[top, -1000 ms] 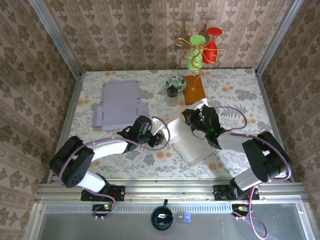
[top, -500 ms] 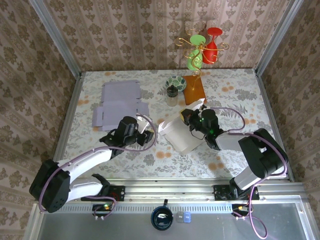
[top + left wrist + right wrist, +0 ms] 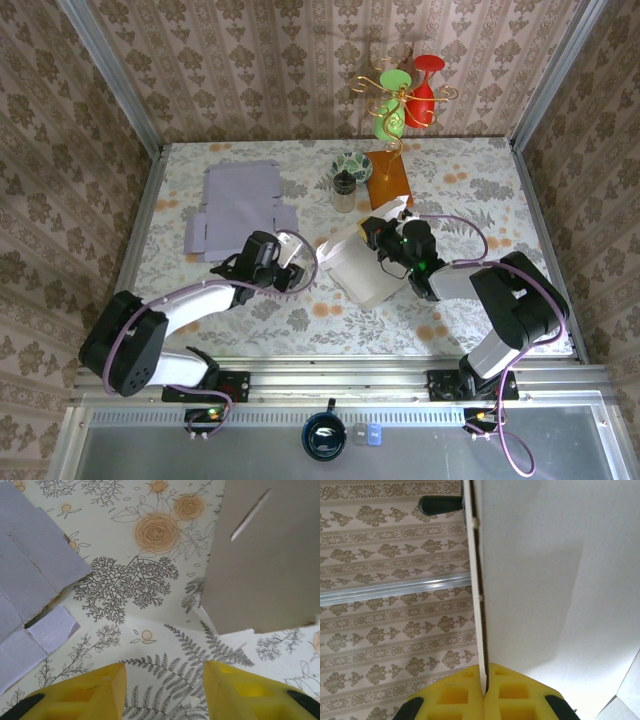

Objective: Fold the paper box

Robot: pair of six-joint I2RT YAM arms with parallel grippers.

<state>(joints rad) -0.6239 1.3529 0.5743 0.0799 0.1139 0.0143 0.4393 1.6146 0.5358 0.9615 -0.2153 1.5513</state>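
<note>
The right gripper (image 3: 485,682) pinches an edge of the white box (image 3: 362,272) near the table's (image 3: 450,170) centre; the left gripper (image 3: 164,677) hangs open and empty at the box's 9 o'clock

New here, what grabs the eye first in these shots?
The white box at mid-table, half folded, with one panel pinched on edge in the shut right gripper. Just left of it the left gripper hangs open over the flowered table, holding nothing. At the far left lies a flat lilac sheet, and at the back edge stands a gold stand with red and green glasses.
</note>
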